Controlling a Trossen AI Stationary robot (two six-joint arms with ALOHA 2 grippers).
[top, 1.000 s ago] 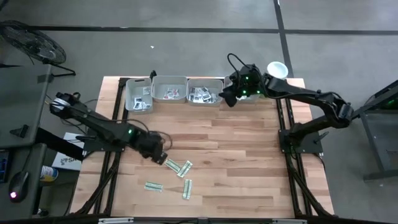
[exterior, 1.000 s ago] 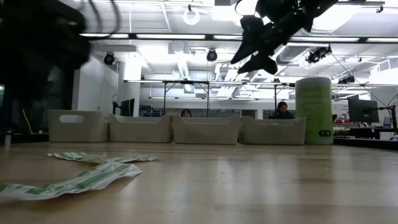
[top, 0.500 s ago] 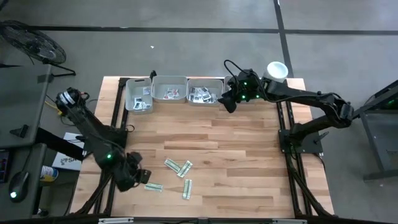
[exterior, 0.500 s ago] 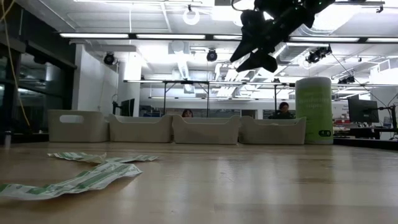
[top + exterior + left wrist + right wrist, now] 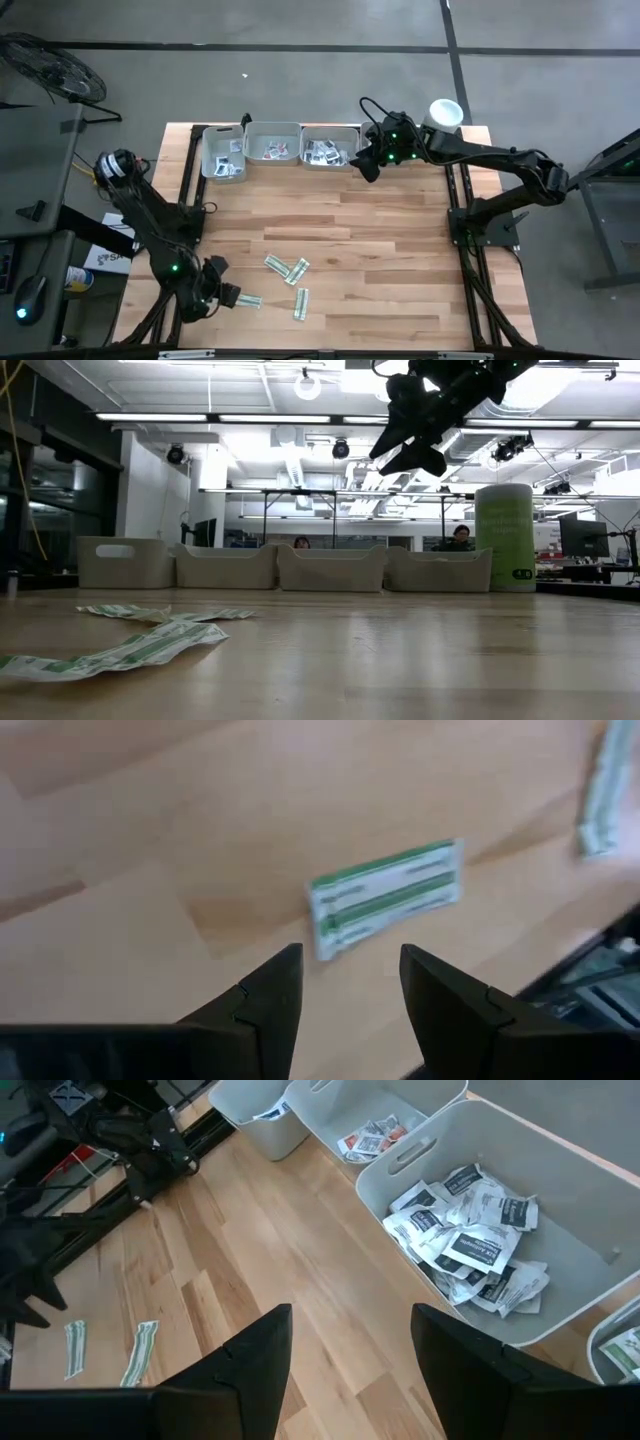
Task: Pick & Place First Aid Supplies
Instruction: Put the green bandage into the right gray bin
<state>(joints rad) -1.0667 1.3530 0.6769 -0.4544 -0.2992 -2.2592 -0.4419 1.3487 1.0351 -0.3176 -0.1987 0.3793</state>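
Near-left on table: left gripper (image 5: 345, 988) open, empty, hovering just short of green-white strip (image 5: 386, 897) lying flat. Strip's long axis runs crosswise to the finger gap, so needs wrist turn. Right gripper (image 5: 367, 163) open, empty, far by trays (image 5: 272, 128).

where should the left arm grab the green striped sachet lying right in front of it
Across its narrow width near the middle, coming straight down. The sachet lies flat on the table, alone, so the open left gripper can straddle its long edges.
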